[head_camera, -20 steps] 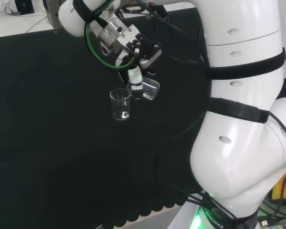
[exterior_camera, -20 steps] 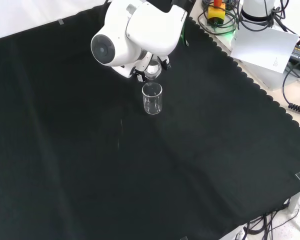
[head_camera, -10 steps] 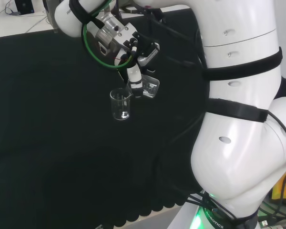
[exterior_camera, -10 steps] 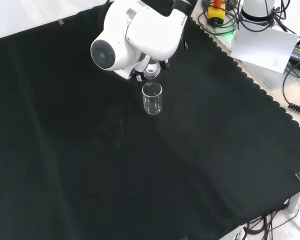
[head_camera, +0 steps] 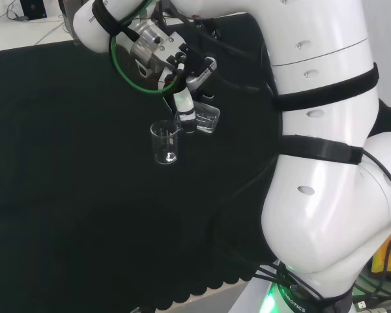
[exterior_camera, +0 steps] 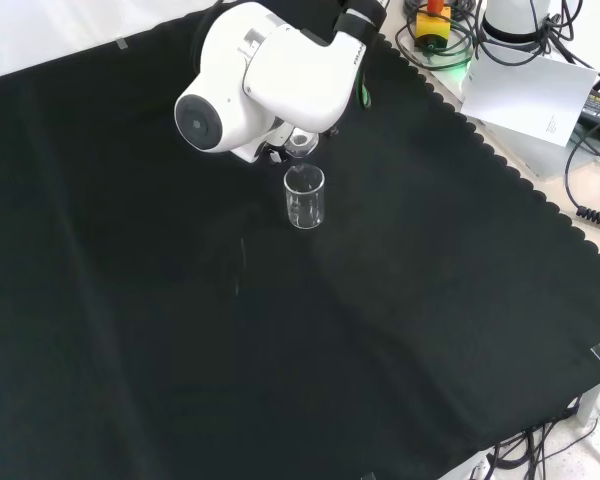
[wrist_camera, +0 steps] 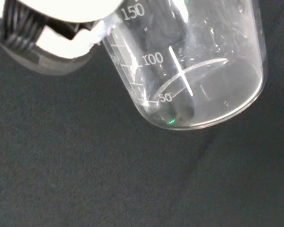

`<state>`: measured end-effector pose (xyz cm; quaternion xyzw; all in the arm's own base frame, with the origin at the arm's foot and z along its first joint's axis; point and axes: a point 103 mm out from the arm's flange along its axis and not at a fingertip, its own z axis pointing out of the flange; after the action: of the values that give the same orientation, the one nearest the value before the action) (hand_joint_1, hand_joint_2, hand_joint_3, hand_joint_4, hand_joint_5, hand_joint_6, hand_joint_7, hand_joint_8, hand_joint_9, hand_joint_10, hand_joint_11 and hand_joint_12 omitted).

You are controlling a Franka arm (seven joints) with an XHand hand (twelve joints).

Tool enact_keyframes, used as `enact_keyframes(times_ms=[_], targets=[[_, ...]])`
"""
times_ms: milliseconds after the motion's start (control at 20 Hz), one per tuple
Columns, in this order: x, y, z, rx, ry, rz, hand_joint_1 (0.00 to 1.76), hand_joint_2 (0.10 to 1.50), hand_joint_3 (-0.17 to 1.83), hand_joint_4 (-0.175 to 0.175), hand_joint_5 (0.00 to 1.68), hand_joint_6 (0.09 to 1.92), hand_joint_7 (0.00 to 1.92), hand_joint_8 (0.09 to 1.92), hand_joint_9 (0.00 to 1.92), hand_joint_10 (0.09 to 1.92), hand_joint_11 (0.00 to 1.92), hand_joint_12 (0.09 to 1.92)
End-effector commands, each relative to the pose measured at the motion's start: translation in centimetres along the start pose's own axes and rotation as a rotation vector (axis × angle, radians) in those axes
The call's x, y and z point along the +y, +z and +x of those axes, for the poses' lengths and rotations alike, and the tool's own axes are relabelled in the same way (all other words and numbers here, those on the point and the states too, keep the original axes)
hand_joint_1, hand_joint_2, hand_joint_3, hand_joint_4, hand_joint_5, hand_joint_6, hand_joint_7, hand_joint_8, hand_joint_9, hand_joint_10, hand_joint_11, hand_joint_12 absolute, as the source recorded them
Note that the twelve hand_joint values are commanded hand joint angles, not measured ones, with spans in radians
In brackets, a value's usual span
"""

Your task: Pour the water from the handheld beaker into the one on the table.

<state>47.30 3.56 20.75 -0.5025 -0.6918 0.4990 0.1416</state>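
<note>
In the head view my hand (head_camera: 182, 98) is curled round a clear beaker (head_camera: 206, 118), tilted with its mouth toward a second clear beaker (head_camera: 164, 143) that stands upright on the black cloth just to its left. The held beaker (wrist_camera: 199, 71) is close in the wrist view, with a little water pooled low inside and white graduation marks on its wall; a white part of the hand (wrist_camera: 61, 28) lies against it. From the front, the standing beaker (exterior_camera: 304, 196) sits just below the arm's big white link, and the held beaker (exterior_camera: 300, 143) peeks out under that link.
The arm's white links (head_camera: 326, 163) fill the right of the head view. Black cloth (exterior_camera: 280, 340) covers the bench with open room around the beakers. Cables and a white sheet (exterior_camera: 525, 95) lie beyond the cloth's scalloped edge at the front view's upper right.
The hand has tipped the held beaker further toward the standing beaker and shifted slightly. The standing beaker has not moved.
</note>
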Motion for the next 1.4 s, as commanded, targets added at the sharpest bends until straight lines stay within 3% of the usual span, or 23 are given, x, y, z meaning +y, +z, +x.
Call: enact_keyframes(times_ms=[50, 800, 1400], targets=[[0.1, 0.4, -0.2, -0.009, -0.018, -0.016, 1.12, 0.73, 0.56, 0.138, 1.22, 0.72, 1.61, 0.54, 1.84, 0.09, 1.68, 0.46], [-0.2, 0.0, -0.2, -0.039, -0.014, -0.039, 1.12, 0.73, 0.56, 0.138, 1.22, 0.73, 1.60, 0.55, 1.84, 0.09, 1.68, 0.46], [0.2, -1.1, 0.9, -0.082, -0.003, 0.030, 1.12, 0.73, 0.56, 0.140, 1.22, 0.74, 1.60, 0.55, 1.84, 0.09, 1.68, 0.46]])
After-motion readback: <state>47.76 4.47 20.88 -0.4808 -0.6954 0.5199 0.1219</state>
